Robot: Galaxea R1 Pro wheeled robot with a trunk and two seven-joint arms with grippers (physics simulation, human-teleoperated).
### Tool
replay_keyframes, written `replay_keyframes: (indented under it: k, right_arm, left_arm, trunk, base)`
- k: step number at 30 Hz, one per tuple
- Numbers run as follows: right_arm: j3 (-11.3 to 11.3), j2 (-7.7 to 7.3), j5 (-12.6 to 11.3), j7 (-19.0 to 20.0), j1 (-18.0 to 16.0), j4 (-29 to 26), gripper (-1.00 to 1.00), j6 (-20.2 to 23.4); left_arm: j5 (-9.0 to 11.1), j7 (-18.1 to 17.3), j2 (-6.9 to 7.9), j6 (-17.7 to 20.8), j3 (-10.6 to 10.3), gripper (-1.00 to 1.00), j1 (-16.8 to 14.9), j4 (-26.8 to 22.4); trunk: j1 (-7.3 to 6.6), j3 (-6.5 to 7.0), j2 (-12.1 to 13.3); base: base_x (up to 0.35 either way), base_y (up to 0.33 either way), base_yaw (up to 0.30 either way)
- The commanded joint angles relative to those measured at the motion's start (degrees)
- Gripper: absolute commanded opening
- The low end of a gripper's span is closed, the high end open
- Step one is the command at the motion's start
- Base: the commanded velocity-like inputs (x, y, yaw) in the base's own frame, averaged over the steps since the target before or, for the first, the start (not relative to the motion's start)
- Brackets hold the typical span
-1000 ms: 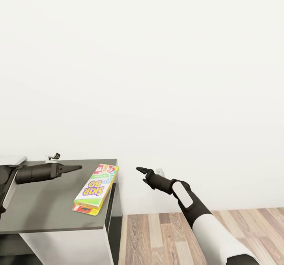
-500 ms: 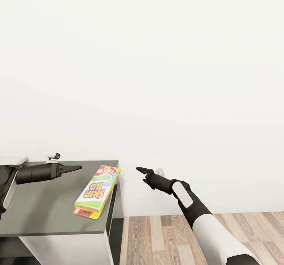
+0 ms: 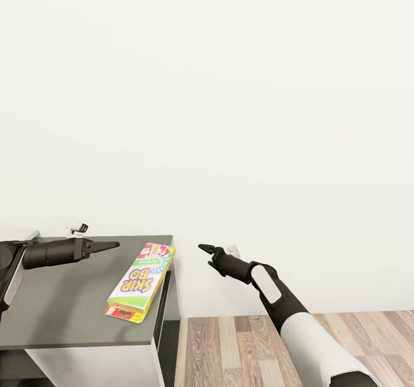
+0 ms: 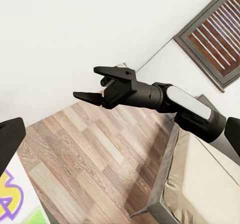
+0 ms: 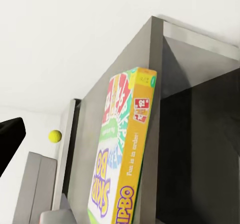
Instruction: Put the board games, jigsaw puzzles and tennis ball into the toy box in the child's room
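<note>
Between frames the whole view slid a bit, so that's my base creeping, not the stuff moving. One board game, Skip-Bo, is at the right edge of the dark grey surface (image 3: 63, 306). Left tool (image 3: 110, 244) looks wide open, holding nothing; right tool (image 3: 204, 248) hangs beside the cabinet, slightly spread and free. I'd say I'm lining up a pickup, next: ease the right tool across onto that box.

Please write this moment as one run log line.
left gripper: empty, above dark-topped cabinet | right gripper: open, empty | board game: flat at cabinet edge
</note>
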Motion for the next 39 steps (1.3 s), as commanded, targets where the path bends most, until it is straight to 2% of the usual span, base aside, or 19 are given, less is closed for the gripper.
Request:
replay_keyframes:
  k: [1, 11, 39]
  right_arm:
    - [0.0, 0.00, -0.1, 0.1, 0.0, 0.0, 1.00, 0.2]
    - [0.0, 0.00, -0.1, 0.1, 0.0, 0.0, 1.00, 0.2]
    - [0.0, 0.00, -0.1, 0.1, 0.0, 0.0, 1.00, 0.2]
  left_arm:
    - [0.0, -0.2, 0.02, 0.6, 0.0, 1.00, 0.0, 0.0]
    - [0.0, -0.2, 0.02, 0.6, 0.0, 1.00, 0.0, 0.0]
    - [0.0, -0.2, 0.02, 0.6, 0.0, 1.00, 0.0, 0.0]
  trunk:
    - [0.00, -0.06, 0.0]
    - [0.00, -0.06, 0.0]
    - [0.00, -0.06, 0.0]
  base:
    - [0.001, 0.000, 0.000]
    - [0.000, 0.000, 0.010]
    - [0.000, 0.000, 0.173]
